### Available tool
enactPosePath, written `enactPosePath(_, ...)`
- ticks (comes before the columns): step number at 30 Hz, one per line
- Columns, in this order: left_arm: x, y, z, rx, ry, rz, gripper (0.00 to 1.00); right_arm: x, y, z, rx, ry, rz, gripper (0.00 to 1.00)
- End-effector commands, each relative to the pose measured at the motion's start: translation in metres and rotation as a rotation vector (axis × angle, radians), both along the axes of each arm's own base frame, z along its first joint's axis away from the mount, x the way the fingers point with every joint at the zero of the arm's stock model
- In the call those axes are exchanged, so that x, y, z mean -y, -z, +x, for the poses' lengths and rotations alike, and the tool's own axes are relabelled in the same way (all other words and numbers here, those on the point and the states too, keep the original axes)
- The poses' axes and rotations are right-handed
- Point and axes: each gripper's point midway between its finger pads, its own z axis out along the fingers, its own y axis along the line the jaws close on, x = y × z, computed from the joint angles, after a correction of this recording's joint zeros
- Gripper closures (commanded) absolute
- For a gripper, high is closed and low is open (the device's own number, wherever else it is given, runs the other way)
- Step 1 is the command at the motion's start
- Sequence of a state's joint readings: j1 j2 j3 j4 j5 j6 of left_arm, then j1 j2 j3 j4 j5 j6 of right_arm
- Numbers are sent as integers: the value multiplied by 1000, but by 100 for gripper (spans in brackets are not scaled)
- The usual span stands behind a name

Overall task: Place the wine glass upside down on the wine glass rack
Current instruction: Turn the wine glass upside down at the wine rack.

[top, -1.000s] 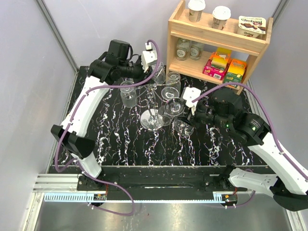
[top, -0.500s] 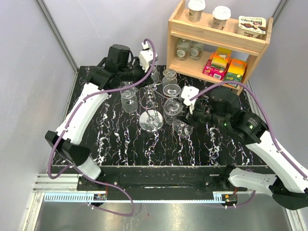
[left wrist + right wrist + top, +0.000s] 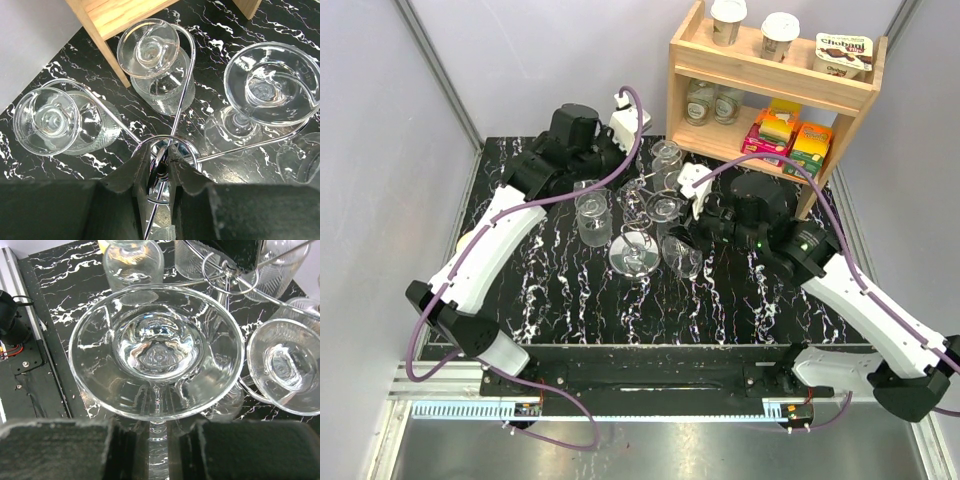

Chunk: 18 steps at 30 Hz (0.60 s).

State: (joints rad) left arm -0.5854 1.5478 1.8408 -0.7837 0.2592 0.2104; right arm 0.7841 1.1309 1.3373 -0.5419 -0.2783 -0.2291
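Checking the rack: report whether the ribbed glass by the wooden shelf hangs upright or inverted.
Inverted: the ribbed clear glass hangs foot up, bowl down, on the silver wire rack.

Your left arm (image 3: 490,240) is stretched forward, left fingers (image 3: 127,175) pinching the wine glass rack (image 3: 633,255); right arm (image 3: 865,300) is bent inward, right fingers (image 3: 65,450) clamping the wine glass (image 3: 156,350).

Black marbled table (image 3: 570,300) (white-veined) with wine glass rack (image 3: 632,255), wooden shelf (image 3: 760,72)

wine glass rack (image 3: 633,252): shiny silver wire, round disc base, standing upright mid-table, three glasses (image 3: 149,50) hanging foot-up in its curled arms | wine glass (image 3: 156,350): clear, stemmed, upside down, stem pinched in the right gripper (image 3: 158,430), just right of the rack's base
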Motion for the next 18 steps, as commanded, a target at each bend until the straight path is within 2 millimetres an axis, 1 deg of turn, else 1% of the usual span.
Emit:
enactPosePath(1, -4, -36, 0, 93, -77, -77, 100, -6, -22, 13, 46, 26, 109, 100)
enactPosePath(3, -3, -35, -1, 91, -74, -75, 100, -7, -13, 17, 31, 33, 108, 100)
enactPosePath(6, -2, -34, -1, 91, -70, -71, 100, -9, -7, 22, 30, 41, 113, 100)
enactPosePath(8, -3, -33, 0, 94, -74, -64, 100, -14, -3, 22, 27, 21, 117, 100)
enactPosePath(16, -4, -32, 0, 95, -73, -56, 100, -27, 0, 32, 24, 8, 132, 100)
enactPosePath(18, -3, -31, -1, 92, -69, -55, 100, -30, -3, 33, 28, 2, 135, 100)
